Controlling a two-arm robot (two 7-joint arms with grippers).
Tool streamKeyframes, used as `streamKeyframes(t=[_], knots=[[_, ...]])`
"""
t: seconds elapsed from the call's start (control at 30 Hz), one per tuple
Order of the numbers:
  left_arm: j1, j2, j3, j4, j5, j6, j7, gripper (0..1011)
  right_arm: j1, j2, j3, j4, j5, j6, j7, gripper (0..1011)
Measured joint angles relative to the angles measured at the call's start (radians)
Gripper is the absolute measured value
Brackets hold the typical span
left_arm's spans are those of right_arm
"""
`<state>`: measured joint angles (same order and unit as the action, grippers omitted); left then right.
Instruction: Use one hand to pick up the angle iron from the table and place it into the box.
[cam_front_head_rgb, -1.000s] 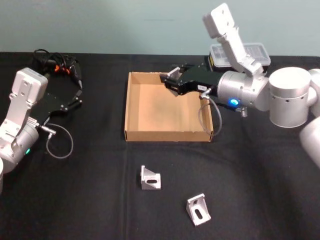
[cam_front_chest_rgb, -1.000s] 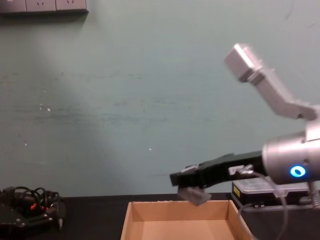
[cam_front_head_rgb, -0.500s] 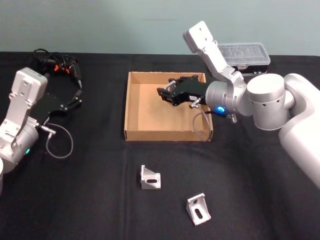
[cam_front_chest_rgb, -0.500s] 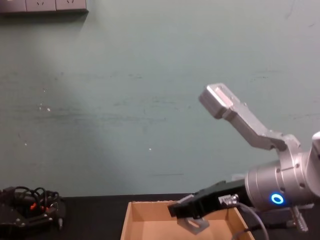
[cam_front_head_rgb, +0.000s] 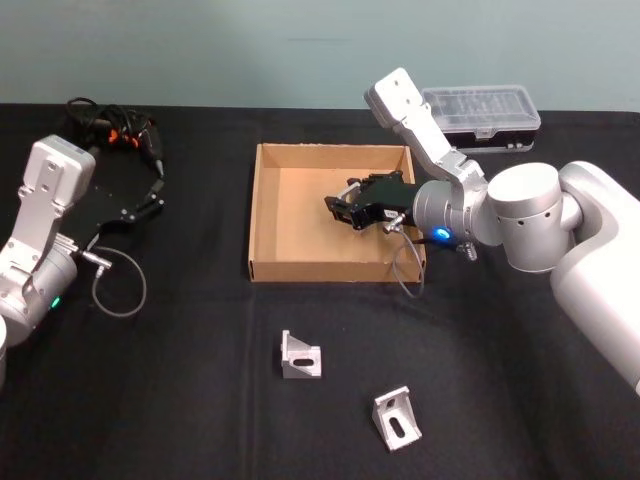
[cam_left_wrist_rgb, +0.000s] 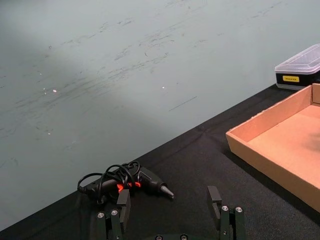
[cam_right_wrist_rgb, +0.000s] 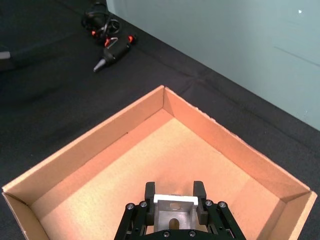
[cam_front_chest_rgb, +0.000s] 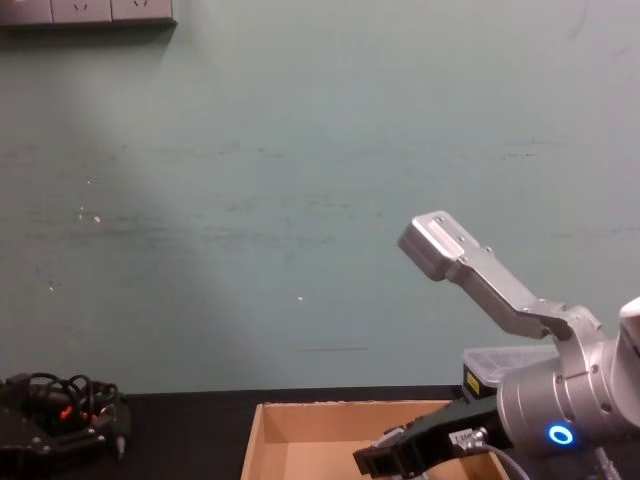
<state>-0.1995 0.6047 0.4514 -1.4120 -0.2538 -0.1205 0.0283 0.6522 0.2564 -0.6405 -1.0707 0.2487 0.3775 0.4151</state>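
Placing is in hand: the long black right end effector, right of centre in the head view, grips the small silver angle iron low inside the shallow tan cardboard box. Next it likely needs only to let go. The left end effector, parked mid-left, gapes empty.

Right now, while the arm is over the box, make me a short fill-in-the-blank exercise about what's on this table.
1. The right gripper holds an angle iron above the floor of the box, which is made of ____.
2. ____ loose angle irons lie on the table in front of the box.
3. The left gripper rests at the table's left side with its fingers ____.

Missing words: cardboard; Two; open.
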Motion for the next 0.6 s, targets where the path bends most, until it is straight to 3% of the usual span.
streamKeyframes(t=[0.37,0.6], knots=[[0.0,0.0,0.0,0.0,0.0,0.0,0.0,1000,0.001,-0.001,0.001,0.003,-0.002,0.001,0.001,459],[0.0,0.0,0.0,0.0,0.0,0.0,0.0,1000,0.001,-0.001,0.001,0.001,-0.002,0.0,0.002,654]])
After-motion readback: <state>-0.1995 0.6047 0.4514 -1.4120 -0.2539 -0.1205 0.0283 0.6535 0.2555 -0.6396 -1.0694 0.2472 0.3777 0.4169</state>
